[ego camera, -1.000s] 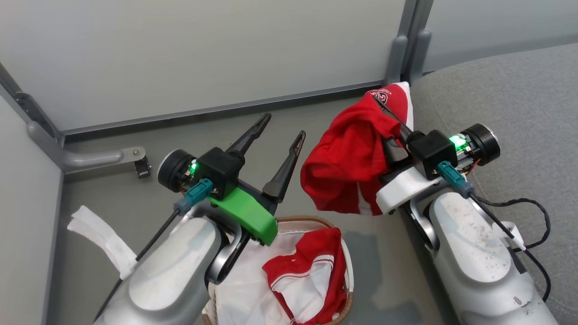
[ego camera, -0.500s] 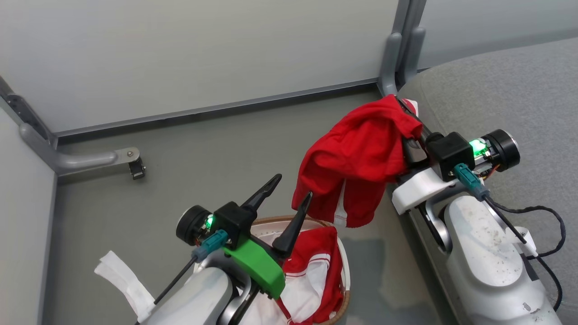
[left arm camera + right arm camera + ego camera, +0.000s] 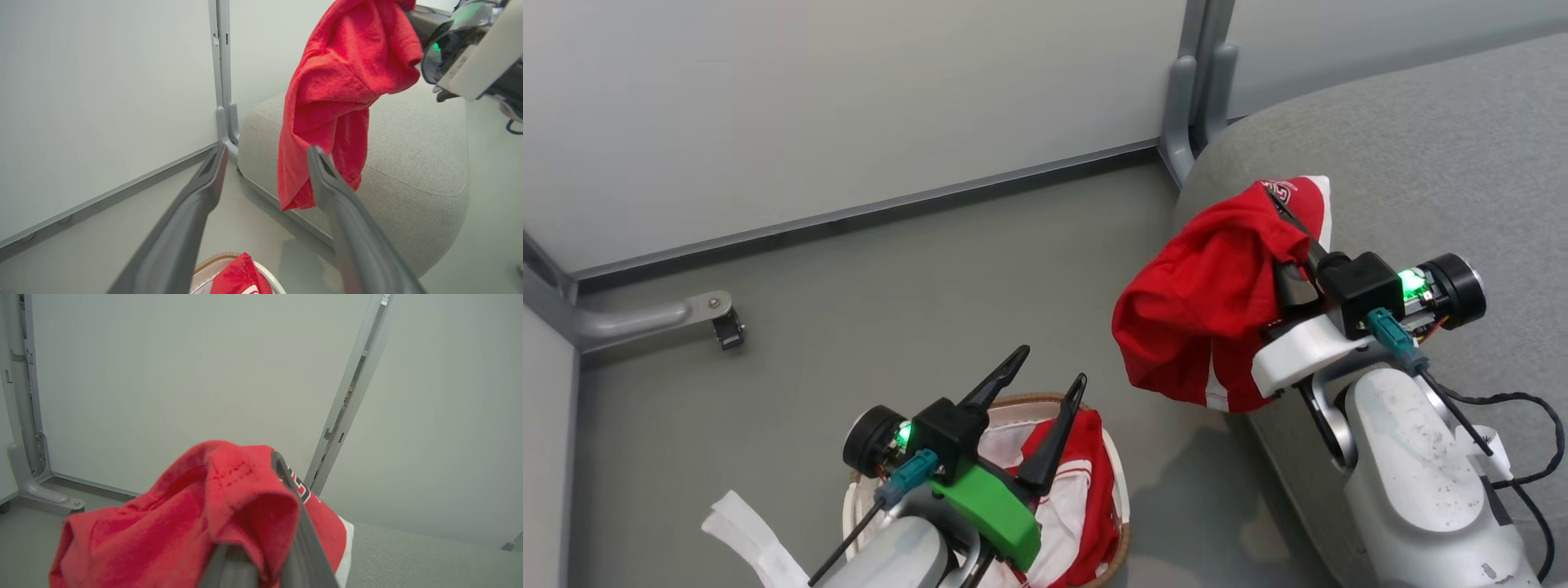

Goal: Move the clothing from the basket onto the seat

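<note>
your right gripper [image 3: 1282, 204]: jaws clenched on a red jersey [image 3: 1201, 302] that drapes over and below them, held high, likely to clear the seat [image 3: 1421, 147] edge beneath. left gripper [image 3: 1052, 364]: jaws released, poised above the basket [image 3: 1125, 531] and second garment [image 3: 1086, 482].

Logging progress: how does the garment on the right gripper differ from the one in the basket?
The held garment hangs bunched in the air; the basket garment lies crumpled in the basket. The held garment is clamped by the shut right gripper; the basket garment sits free below the open left gripper. Both are red with white.
</note>
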Controlling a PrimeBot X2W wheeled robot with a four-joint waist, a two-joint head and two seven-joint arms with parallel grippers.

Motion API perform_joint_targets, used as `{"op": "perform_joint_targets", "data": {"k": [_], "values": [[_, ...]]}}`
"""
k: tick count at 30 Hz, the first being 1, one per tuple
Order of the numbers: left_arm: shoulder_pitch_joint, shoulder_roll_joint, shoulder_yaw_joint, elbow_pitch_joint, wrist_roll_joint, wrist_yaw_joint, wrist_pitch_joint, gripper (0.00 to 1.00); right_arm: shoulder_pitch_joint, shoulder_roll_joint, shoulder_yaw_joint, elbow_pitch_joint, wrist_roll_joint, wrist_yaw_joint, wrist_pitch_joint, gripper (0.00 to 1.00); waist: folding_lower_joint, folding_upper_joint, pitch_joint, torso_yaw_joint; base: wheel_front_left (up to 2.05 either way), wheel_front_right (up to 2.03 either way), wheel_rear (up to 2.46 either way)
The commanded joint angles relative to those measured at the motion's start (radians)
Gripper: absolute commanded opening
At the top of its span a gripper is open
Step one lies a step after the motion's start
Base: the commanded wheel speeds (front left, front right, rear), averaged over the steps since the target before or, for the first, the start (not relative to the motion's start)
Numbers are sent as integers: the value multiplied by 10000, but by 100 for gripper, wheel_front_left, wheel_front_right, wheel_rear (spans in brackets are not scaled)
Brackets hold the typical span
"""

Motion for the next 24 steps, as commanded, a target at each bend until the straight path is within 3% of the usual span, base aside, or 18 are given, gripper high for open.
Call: {"op": "perform_joint_targets", "data": {"k": [1, 15, 24], "values": [[179, 28, 41, -63, 140, 52, -44, 100, 173, -37, -31, -63, -29, -7, -21, 0, 0, 0, 95, -335, 0, 0, 0], [-308, 269, -115, -364, 729, 35, 19, 100, -106, -35, -176, -498, 247, -10, -21, 0, 0, 0, 1242, -2697, 0, 0, 0], [-644, 492, -156, -430, 888, 108, 191, 100, -105, -28, -503, -503, 375, -10, -21, 0, 0, 0, 1861, -3401, 0, 0, 0]]}}
